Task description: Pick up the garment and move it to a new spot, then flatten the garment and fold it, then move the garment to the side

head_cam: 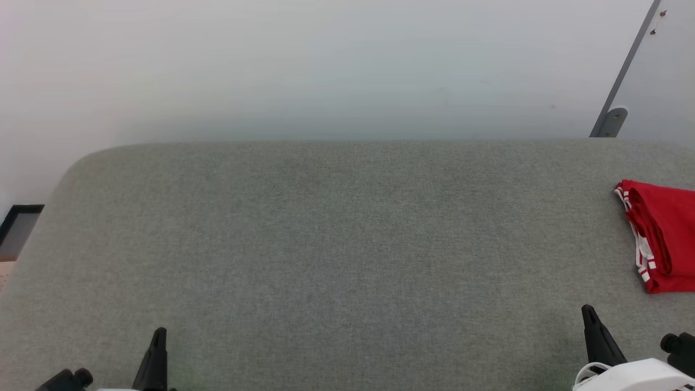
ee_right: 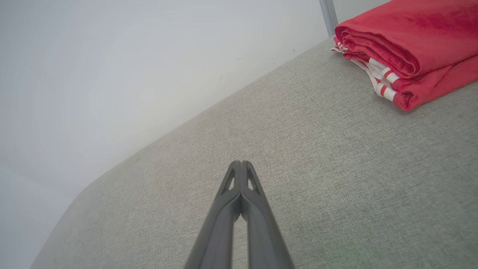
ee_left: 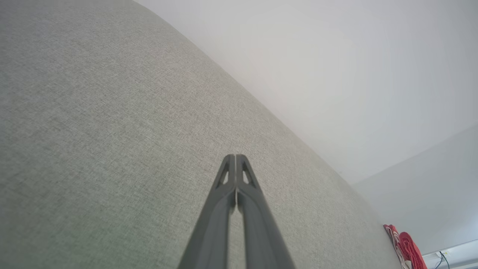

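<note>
Both grippers are seen clamped shut with nothing between the fingers: the left gripper (head_cam: 158, 332) sits low at the near left of the grey fabric-covered surface (head_cam: 347, 244), the right gripper (head_cam: 588, 310) low at the near right. The red jersey (head_cam: 665, 233) is found folded into a compact bundle at the right edge of that surface. Its red-and-white striped trim shows along its left side, and it's partly cut off by the frame in the head view.

So the job looks pretty much wrapped up, tbh: folded and parked off to the side is how it reads. If anything is left, only a small tidy-up would be called for, and no fresh grasp seems needed.

Relative to the right gripper, the jersey lies ahead and off to the right, near but not touched. From the left gripper it's well apart, right across the surface.
</note>
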Robot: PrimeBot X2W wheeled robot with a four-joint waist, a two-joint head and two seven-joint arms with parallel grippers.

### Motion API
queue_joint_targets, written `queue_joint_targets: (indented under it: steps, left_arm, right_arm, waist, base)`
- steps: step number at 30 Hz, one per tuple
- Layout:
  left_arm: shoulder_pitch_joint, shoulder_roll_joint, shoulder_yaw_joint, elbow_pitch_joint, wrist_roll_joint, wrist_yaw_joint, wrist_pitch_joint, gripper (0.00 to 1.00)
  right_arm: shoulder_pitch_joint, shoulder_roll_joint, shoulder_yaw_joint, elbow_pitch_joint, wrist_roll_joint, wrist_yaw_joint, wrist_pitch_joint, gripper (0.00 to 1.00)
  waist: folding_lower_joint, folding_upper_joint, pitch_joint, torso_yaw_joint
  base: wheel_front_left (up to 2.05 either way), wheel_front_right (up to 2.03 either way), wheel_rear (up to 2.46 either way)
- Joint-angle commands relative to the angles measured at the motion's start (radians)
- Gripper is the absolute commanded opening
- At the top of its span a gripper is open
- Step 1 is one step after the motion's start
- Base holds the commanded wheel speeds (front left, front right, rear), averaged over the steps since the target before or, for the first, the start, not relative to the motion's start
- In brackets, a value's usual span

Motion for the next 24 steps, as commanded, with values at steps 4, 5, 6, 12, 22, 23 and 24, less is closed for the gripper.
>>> queue_joint_targets:
  steps: [4,5,6,12,22,23,24]
  left_arm:
    - [-0.030,-0.005,0.012,-0.018,-0.063,-0.001,0.018,0.00]
    - [-0.032,-0.007,0.013,-0.018,-0.073,-0.001,0.021,0.00]
    - [-0.034,-0.010,0.014,-0.019,-0.084,-0.001,0.025,0.00]
    - [-0.046,-0.025,0.019,-0.022,-0.144,-0.001,0.046,0.00]
    - [-0.065,-0.047,0.027,-0.027,-0.237,-0.001,0.077,0.00]
    - [-0.067,-0.050,0.028,-0.027,-0.246,-0.002,0.080,0.00]
    - [-0.069,-0.052,0.029,-0.028,-0.255,-0.002,0.084,0.00]
  right_arm:
    - [-0.032,0.003,-0.011,-0.021,0.082,0.000,0.019,0.00]
    - [-0.033,0.004,-0.013,-0.023,0.095,0.000,0.022,0.00]
    - [-0.034,0.005,-0.014,-0.024,0.110,-0.001,0.025,0.00]
    - [-0.037,0.012,-0.023,-0.031,0.193,-0.001,0.046,0.00]
    - [-0.045,0.022,-0.034,-0.042,0.319,-0.001,0.076,0.00]
    - [-0.045,0.023,-0.035,-0.043,0.329,-0.001,0.080,0.00]
    - [-0.046,0.024,-0.037,-0.045,0.341,-0.001,0.083,0.00]
  waist:
    - [0.0000,-0.0001,0.001,0.000]
    - [0.0000,-0.0001,0.001,0.000]
    - [0.0000,-0.0001,0.002,0.000]
    - [0.0000,-0.0001,0.003,0.000]
    - [0.0000,-0.0001,0.006,0.000]
    - [0.0000,-0.0001,0.006,0.000]
    - [0.0000,-0.0001,0.006,0.000]
  base:
    - [0.00,0.00,0.00]
    - [0.00,0.00,0.00]
    - [0.00,0.00,0.00]
    - [0.00,0.00,0.00]
    - [0.00,0.00,0.00]
    - [0.00,0.00,0.00]
    - [0.00,0.00,0.00]
